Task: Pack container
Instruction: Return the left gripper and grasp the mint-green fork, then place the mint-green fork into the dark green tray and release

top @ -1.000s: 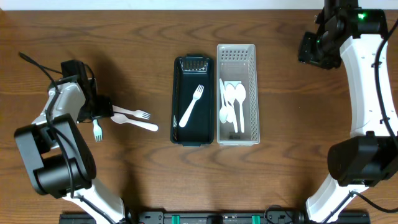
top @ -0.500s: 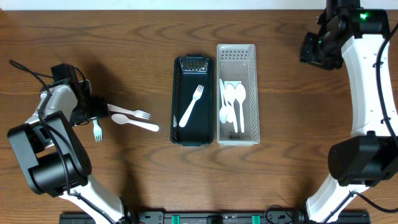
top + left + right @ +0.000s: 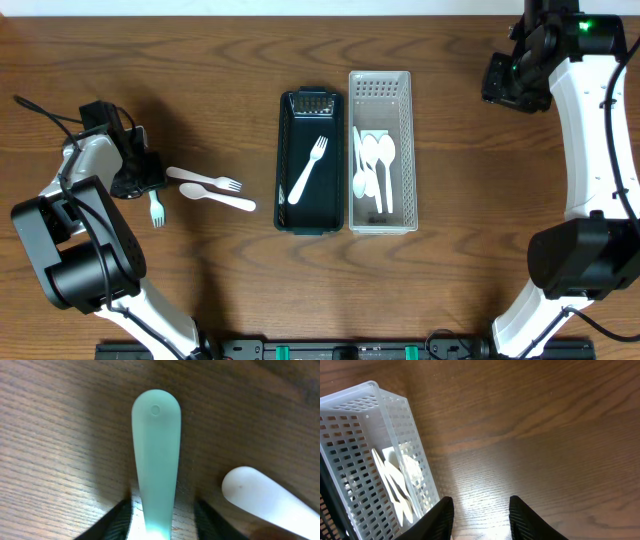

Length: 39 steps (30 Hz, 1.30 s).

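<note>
Overhead: packed fork [image 3: 308,170] in tray [image 3: 290,216], spoons [image 3: 376,165] in basket [image 3: 409,150]; white fork [image 3: 210,182], loose spoon [image 3: 222,199], green fork [image 3: 157,208] unpacked near counter [image 3: 200,60] left edge; left jaws flank green fork handle, grip unclear; right jaws parted, empty.

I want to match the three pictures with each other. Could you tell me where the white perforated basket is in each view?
Overhead: the white perforated basket stands just right of centre, beside the dark tray.
Right wrist: the basket fills the left side of the picture, seen at an angle.
Left wrist: it is not in this picture.
Shared landmark: the white spoons lying inside it, also seen in the right wrist view.
</note>
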Each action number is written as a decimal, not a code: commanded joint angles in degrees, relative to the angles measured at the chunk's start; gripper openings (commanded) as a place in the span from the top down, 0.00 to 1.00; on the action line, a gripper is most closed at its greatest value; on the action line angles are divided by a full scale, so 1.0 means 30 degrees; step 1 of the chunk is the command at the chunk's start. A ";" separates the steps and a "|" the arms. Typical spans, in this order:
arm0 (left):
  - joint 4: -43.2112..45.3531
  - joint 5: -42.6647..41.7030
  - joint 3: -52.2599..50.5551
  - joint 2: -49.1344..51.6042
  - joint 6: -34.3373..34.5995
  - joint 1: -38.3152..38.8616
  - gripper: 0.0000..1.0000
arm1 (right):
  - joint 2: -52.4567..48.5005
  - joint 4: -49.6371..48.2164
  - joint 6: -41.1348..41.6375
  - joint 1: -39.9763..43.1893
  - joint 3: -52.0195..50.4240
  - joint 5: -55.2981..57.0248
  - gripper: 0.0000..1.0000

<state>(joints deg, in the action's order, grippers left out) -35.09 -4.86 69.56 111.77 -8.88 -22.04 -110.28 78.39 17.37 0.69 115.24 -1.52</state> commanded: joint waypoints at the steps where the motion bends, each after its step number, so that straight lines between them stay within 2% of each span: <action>1: -0.0474 -0.0474 -0.0459 0.1290 -0.0102 -0.0058 0.63 | -0.0153 0.0015 0.0211 0.0160 0.0051 0.0066 0.61; 22: -0.2688 -0.0466 -0.0459 0.1290 -0.0095 -0.0058 0.81 | -0.0153 -0.0051 0.0197 0.0182 0.0051 0.0073 0.62; 24: -0.2754 -0.0466 -0.0459 0.1282 -0.0095 -0.0058 0.88 | -0.0153 -0.0058 0.0197 0.0182 0.0051 0.0066 0.62; 30: -0.3308 -0.0466 -0.0066 0.0321 0.0204 0.0000 0.94 | -0.0153 -0.0058 0.0197 0.0182 0.0051 0.0066 0.61; 35: -0.6149 -0.0459 0.2200 -0.1814 0.1596 0.0947 0.94 | -0.0153 -0.0262 0.0204 0.0255 0.0051 0.0058 0.61; 39: -0.9253 -0.0459 0.4925 -0.3687 0.2871 0.2943 0.94 | -0.0153 -0.0357 0.0204 0.0270 0.0051 0.0058 0.61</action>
<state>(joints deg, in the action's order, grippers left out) -60.42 -5.82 78.22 106.85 -4.12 -17.08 -110.28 77.43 17.37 0.99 115.24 -1.52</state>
